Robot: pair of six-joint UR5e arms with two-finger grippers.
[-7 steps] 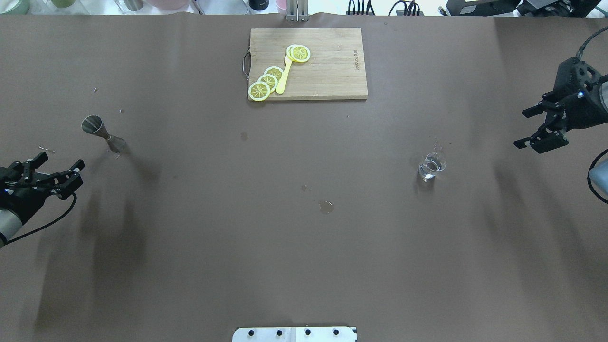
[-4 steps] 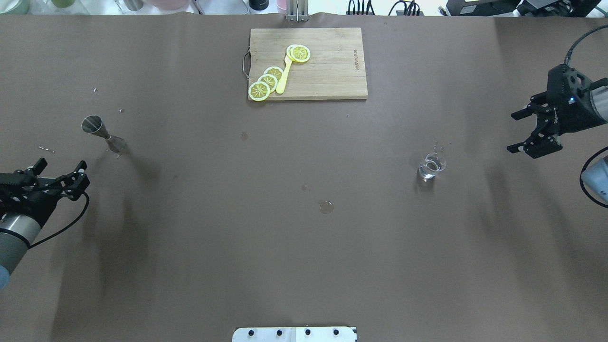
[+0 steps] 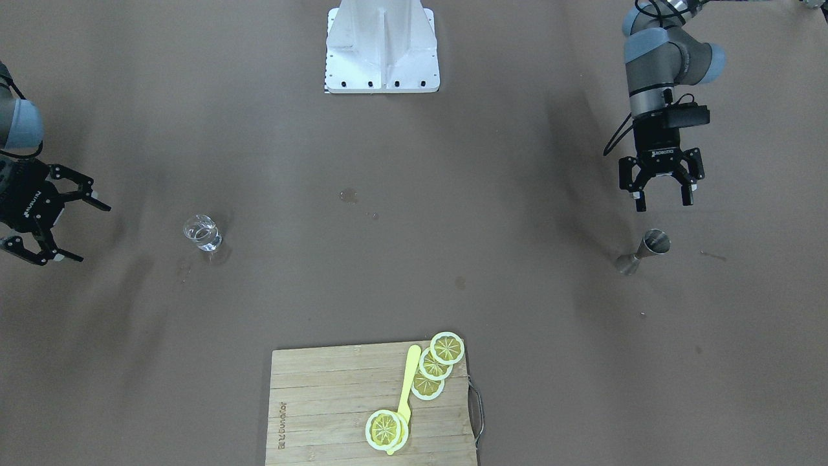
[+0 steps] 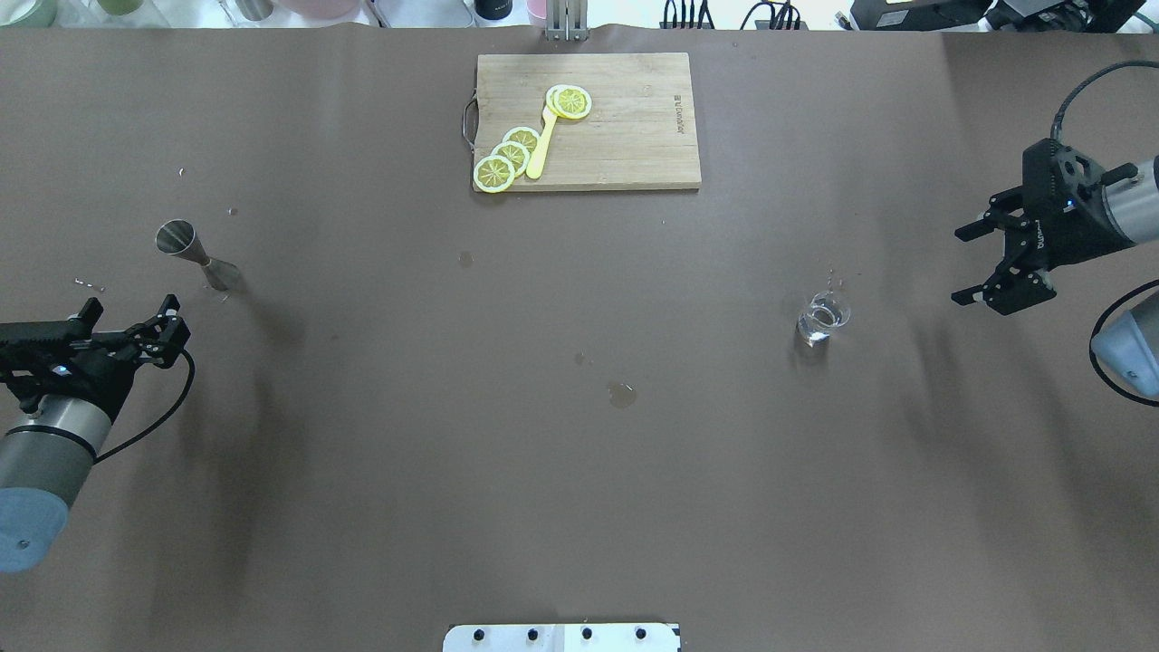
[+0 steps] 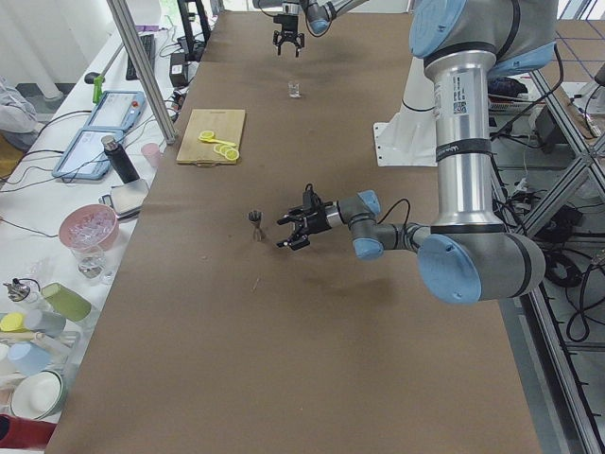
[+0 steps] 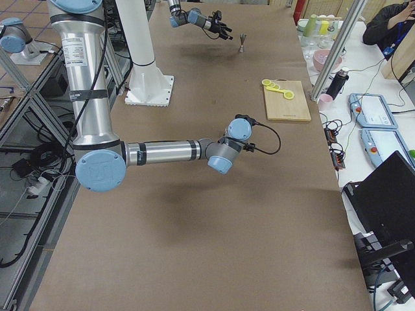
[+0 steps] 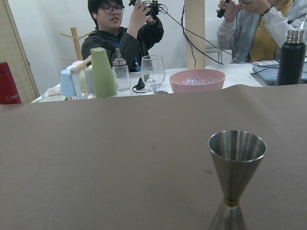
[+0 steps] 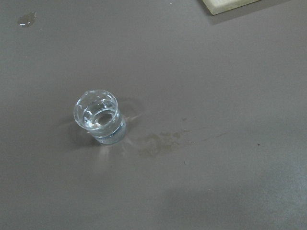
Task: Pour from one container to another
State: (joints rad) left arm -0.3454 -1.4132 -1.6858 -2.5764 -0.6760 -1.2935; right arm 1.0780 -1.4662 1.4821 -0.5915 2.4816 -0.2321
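The container, a small clear glass tumbler (image 4: 824,317) (image 3: 202,233), stands upright on the brown table at the right and has a little clear liquid in it. It fills the middle-left of the right wrist view (image 8: 100,117). My right gripper (image 4: 962,265) (image 3: 90,233) hovers open to its right, well apart from it. The other container, a steel hourglass jigger (image 4: 195,256) (image 3: 642,251), stands upright at the left and looms close in the left wrist view (image 7: 236,182). My left gripper (image 4: 129,310) (image 3: 664,204) is open just in front of it, touching nothing.
A wooden cutting board (image 4: 625,127) with lemon slices (image 4: 507,156) and a yellow knife (image 4: 541,145) lies at the table's far middle. Small wet spots (image 4: 621,394) mark the centre. Beyond the far edge, people, cups and a pink bowl (image 7: 196,80) show.
My left gripper has swung right and forward, closer to the jigger. My right gripper has moved left toward the glass. Both stay open; neither vessel has moved.
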